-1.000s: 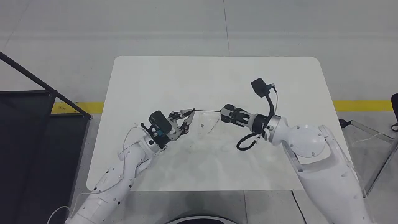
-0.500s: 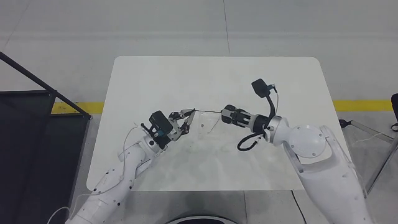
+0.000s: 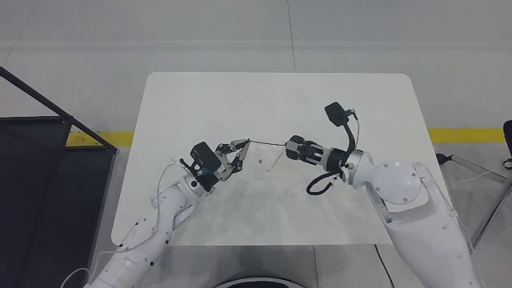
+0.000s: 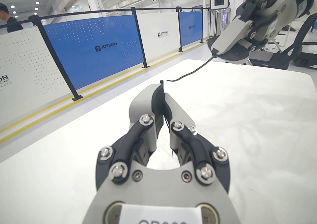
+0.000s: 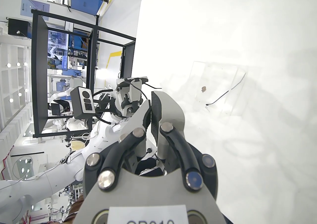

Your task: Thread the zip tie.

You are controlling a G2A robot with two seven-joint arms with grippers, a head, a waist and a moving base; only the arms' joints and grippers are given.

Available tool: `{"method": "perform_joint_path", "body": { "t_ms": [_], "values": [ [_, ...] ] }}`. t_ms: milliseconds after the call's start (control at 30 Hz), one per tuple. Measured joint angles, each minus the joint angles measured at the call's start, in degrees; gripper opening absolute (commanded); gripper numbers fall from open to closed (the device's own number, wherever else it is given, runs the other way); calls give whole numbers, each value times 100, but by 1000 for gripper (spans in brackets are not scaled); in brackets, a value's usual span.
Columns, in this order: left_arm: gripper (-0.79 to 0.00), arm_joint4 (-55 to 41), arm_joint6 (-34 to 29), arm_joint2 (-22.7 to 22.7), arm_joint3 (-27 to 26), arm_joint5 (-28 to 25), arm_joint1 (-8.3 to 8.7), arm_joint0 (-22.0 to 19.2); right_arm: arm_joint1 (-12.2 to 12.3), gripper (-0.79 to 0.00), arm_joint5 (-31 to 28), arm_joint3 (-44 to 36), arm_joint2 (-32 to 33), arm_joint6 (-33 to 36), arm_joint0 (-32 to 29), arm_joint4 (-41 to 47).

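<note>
A thin black zip tie (image 3: pixel 268 142) spans the gap between my two grippers above the middle of the white table (image 3: pixel 200 104). My left gripper (image 3: pixel 242 148) is shut on one end of it; a short black tip sticks out past the fingertips (image 4: pixel 162 83). My right gripper (image 3: pixel 286 147) is shut on the other end. In the left wrist view the strap (image 4: pixel 193 71) curves down from the right gripper (image 4: pixel 216 52) toward the left gripper (image 4: pixel 162 91). In the right wrist view the right gripper (image 5: pixel 151 97) faces the left gripper (image 5: pixel 128 83), which is a short way off.
A clear plastic sheet (image 5: pixel 215 73) lies on the table below the grippers, with a second black zip tie (image 5: pixel 224 95) on it. In the top view this sheet (image 3: pixel 264 165) sits between the arms. A black panel (image 3: pixel 32 176) stands left of the table.
</note>
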Motion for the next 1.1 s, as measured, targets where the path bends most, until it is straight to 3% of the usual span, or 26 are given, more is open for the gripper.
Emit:
{"method": "perform_joint_path", "body": {
  "t_ms": [1100],
  "values": [
    [-785,0,1,0,0,-1,0,0,-9,-785,96,112,-128,-15,143,32]
  ]
}}
